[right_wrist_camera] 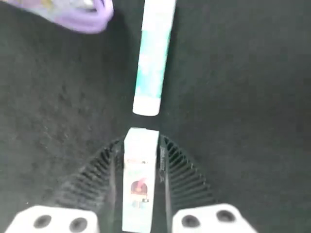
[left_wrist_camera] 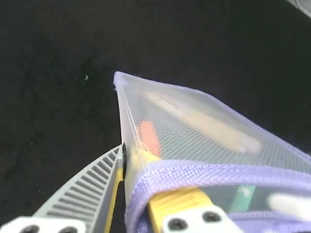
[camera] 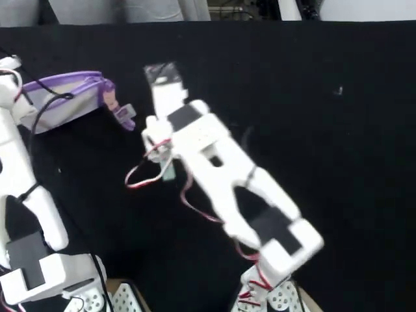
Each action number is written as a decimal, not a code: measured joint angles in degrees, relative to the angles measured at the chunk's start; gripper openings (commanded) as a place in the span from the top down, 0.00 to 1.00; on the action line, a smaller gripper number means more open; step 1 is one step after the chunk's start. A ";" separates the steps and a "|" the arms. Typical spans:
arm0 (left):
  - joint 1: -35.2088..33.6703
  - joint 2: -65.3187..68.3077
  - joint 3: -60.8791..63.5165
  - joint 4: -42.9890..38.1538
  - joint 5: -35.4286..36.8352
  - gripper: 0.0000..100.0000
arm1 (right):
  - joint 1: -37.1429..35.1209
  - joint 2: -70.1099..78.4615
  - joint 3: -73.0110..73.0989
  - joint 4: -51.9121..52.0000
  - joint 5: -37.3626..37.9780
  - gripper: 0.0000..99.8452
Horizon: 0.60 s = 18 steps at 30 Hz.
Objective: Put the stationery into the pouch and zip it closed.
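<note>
Far left: left gripper (left_wrist_camera: 129, 162) pinches mesh pouch (left_wrist_camera: 194, 126); right gripper (right_wrist_camera: 140, 143), rectangular block (right_wrist_camera: 138, 187).

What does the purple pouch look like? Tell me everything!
The pouch is see-through white mesh with a purple fabric band along its top. It sits at the far left of the black table, mouth seemingly open. The left gripper pinches its purple edge. Inside are an orange thing, a long pale stick and something green.

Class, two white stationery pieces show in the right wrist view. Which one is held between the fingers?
The short piece with the pink mark; the longer teal-printed stick lies free on the table.
</note>
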 measured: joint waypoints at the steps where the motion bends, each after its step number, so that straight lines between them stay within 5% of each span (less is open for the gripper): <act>1: 1.05 0.00 -0.35 1.14 0.00 0.97 | 0.79 -2.90 0.88 0.00 0.44 0.99; 9: 7.30 0.00 -7.47 12.66 0.00 0.97 | 3.08 -25.23 12.75 -5.63 0.97 0.99; 18: 14.15 0.00 -9.41 13.80 0.00 0.97 | 3.43 -44.22 24.70 -18.29 3.43 0.99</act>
